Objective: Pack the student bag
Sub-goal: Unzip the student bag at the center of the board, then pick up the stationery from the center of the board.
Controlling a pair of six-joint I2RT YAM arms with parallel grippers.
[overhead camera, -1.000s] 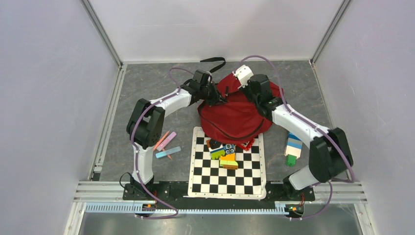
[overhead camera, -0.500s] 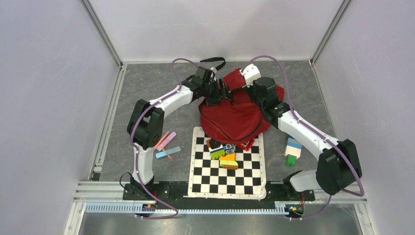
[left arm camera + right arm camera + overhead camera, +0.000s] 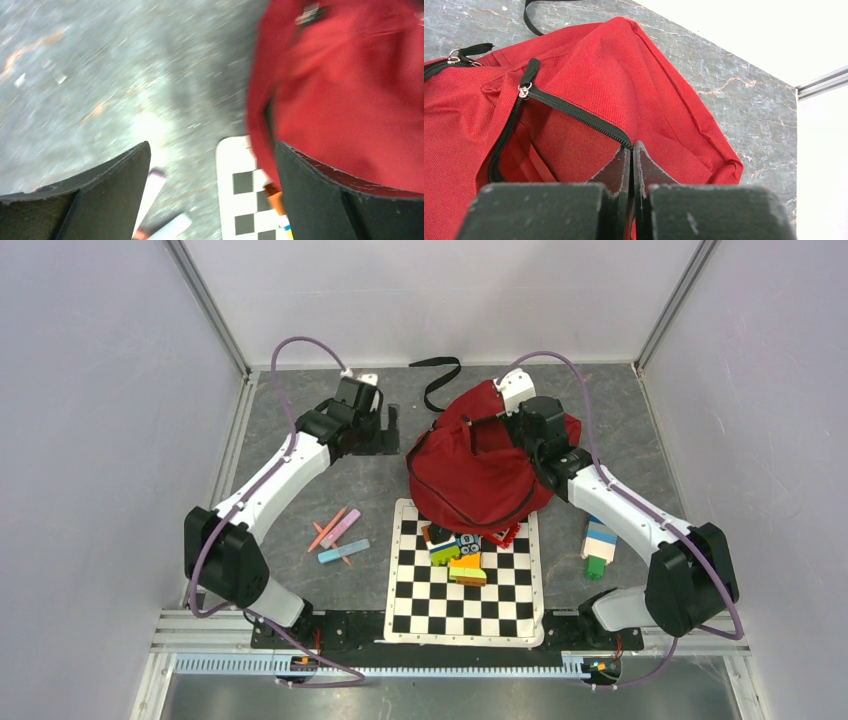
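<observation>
Checkerboard mat (image 3: 440,605) lies at the middle of the tabletop's (image 3: 300,480) near edge, right by the arm bases. A cluster of toy blocks (image 3: 455,550) sits on the mat's far half: green, orange, black and red pieces packed together. Left of the mat, a few markers (image 3: 342,530) lie loose on the grey surface, apart from the mat. A white/blue/green block stack (image 3: 598,543) lies right of the mat, between it and the right edge, next to the right forearm.

The student bag (image 3: 480,465) is a dark red heap past the mat, in the far half of the tabletop near the centre. Its near side overlaps the mat's far edge. Its black strap (image 3: 437,375) loops out toward the far edge.

Left gripper (image 3: 385,430) is just left of the bag, toward the far left, apart from the fabric. Fingers (image 3: 110,185) are spread wide with nothing between them. The left wrist view is motion-blurred; through the gap it shows bare tabletop, a mat corner and marker ends, with the bag off to the right.

Right gripper (image 3: 632,147) is at the bag's far upper part. Its fingers are pressed together, pinching the bag's fabric right where the black zipper (image 3: 574,117) runs into the tips. The zipper is parted, the red inside shows, and the zipper pull (image 3: 524,90) is at the other end of the opening.
</observation>
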